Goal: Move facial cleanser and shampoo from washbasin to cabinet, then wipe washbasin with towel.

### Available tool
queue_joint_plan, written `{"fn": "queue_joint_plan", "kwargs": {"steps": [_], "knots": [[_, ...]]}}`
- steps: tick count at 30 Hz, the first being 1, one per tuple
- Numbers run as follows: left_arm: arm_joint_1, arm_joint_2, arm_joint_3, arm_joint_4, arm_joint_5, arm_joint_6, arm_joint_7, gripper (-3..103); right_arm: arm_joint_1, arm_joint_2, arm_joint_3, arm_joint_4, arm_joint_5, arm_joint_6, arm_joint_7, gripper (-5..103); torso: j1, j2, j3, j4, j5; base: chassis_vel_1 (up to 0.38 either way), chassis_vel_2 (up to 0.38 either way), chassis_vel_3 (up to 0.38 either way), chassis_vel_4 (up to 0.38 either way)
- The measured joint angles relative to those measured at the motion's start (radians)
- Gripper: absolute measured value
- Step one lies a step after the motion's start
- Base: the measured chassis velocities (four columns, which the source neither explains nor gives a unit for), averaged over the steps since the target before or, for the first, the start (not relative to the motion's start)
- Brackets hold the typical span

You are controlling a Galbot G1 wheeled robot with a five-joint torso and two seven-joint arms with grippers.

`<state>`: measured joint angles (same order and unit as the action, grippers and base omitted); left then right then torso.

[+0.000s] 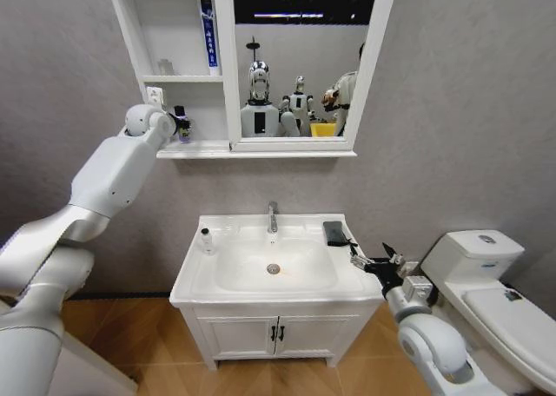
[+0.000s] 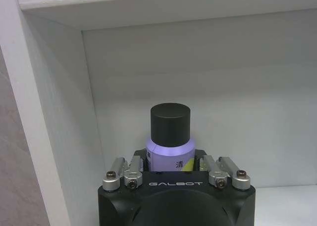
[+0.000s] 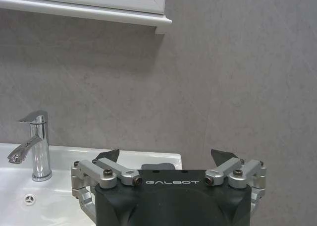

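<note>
At upper left of the head view the left claw (image 1: pixel 178 125) reaches into the cabinet (image 1: pixel 139 31) and is opening around a lavender, black-capped bottle (image 2: pixel 170 137), apparently to stand it on the lowest shelf. The right claw (image 1: pixel 372 264) hangs spread wide and empty at the washbasin (image 1: pixel 195 279) edge, close beside the dark towel (image 1: pixel 337 233), probably readied for wiping

Glossy ceramic washbasin (image 1: pixel 195 279), shiny chrome tap (image 1: pixel 273 216), matt painted cabinet (image 1: pixel 137 31), wood-look floor (image 1: pixel 165 361)

Left hand (image 2: pixel 176 169) opens around black-capped lilac bottle (image 2: pixel 171 141) inside cabinet (image 2: pixel 237 97).
</note>
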<state>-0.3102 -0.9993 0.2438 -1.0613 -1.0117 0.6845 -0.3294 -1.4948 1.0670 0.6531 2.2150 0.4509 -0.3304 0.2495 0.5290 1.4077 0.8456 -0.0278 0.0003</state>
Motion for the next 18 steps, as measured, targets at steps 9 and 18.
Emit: {"fn": "queue_joint_plan", "kwargs": {"steps": [9, 18], "knots": [[0.000, 0.003, -0.003, 0.006, 0.008, 0.001, -0.002, 71, 0.005, -0.003, -0.006, -0.006, -0.001, 0.004, -0.001, 100, 0.000, 0.000, 0.000, 0.0002, 0.0000, 0.000, 0.000, 0.000, 0.000], [0.006, 0.032, -0.026, -0.055, -0.005, 0.002, -0.018, 99, 0.005, -0.017, -0.006, -0.005, 0.004, 0.005, -0.002, 100, 0.000, 0.000, 0.000, -0.0002, 0.0002, 0.000, 0.000, 0.000, 0.000]]}}
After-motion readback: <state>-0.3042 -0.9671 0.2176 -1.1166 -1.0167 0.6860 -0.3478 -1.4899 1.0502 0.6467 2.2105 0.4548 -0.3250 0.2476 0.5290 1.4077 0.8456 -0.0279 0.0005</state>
